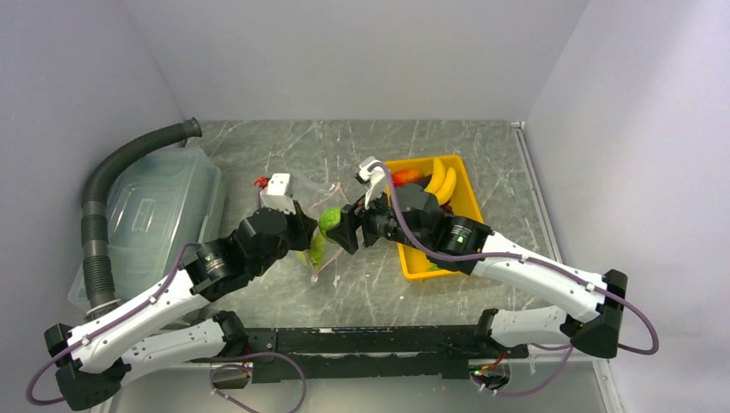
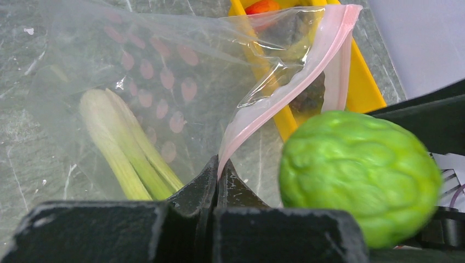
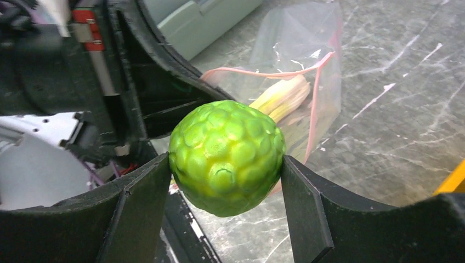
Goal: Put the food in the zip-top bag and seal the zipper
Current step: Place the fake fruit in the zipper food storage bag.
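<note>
The clear zip-top bag (image 2: 181,82) lies on the table with a pale green leek (image 2: 126,148) inside it. My left gripper (image 2: 219,164) is shut on the bag's pink zipper (image 2: 285,93) and holds the mouth up. A bumpy green round fruit (image 3: 226,156) is clamped between the fingers of my right gripper (image 3: 226,164), well above the table and in front of the bag's mouth. From above, the green fruit (image 1: 329,219) sits between both grippers, with the bag (image 1: 323,200) behind it. Yellow bananas (image 1: 441,179) and a red-orange fruit (image 1: 406,176) lie in the yellow tray (image 1: 472,200).
A large translucent lidded bin (image 1: 159,206) stands at the left with a grey ribbed hose (image 1: 103,198) curving over it. The yellow tray sits under my right arm. White walls close in the table at the back and both sides.
</note>
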{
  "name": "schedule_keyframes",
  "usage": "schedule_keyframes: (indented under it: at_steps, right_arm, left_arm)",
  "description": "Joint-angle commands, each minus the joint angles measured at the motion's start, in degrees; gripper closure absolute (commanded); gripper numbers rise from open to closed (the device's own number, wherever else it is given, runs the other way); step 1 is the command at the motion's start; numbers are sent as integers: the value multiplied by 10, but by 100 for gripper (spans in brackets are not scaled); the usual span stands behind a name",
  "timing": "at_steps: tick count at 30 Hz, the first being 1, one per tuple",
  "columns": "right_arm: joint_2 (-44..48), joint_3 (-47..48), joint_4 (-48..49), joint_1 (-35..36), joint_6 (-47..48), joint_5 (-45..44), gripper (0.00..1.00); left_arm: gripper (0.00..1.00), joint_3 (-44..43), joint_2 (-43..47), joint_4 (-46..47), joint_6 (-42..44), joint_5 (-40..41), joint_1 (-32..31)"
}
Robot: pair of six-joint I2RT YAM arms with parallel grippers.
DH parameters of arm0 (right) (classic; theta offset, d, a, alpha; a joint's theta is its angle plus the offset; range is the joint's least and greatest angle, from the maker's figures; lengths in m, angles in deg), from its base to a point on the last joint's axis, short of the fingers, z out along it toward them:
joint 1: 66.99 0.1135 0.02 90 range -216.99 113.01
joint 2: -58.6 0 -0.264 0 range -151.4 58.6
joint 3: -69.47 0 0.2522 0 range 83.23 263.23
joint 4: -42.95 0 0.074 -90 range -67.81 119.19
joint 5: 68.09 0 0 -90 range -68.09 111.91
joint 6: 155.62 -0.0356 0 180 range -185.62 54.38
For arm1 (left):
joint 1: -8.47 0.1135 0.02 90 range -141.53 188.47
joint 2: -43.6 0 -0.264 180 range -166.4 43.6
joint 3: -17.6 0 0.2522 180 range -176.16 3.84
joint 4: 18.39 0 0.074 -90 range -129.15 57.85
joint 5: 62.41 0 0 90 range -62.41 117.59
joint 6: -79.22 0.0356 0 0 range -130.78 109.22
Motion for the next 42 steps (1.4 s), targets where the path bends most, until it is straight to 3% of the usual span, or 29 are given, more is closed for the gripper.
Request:
schedule_keyframes:
  at_steps: [1,11,15,19,23,26,34,42]
  right_arm:
    - [-21,24,44,2,16,-55,74]
    - [-91,40,50,2,17,-132,69]
    - [-112,51,55,2,16,-148,62]
    - [-130,69,52,3,14,-151,51]
    - [-133,75,52,3,12,-147,25]
    - [-127,73,54,3,10,-138,17]
    - [-94,61,54,3,6,-112,9]
    - [-30,38,50,3,-3,-110,10]
  left_arm:
    - [100,-30,-5,20,-1,-6,1]
    - [100,-40,-1,12,5,-10,2]
    - [100,-45,-3,9,5,-11,1]
    - [100,-46,-4,9,4,-9,1]
    - [100,-50,-6,6,3,-4,1]
    - [100,-49,-5,3,1,-2,2]
    - [100,-46,-5,4,-4,4,1]
    - [100,-48,-7,3,-6,6,1]
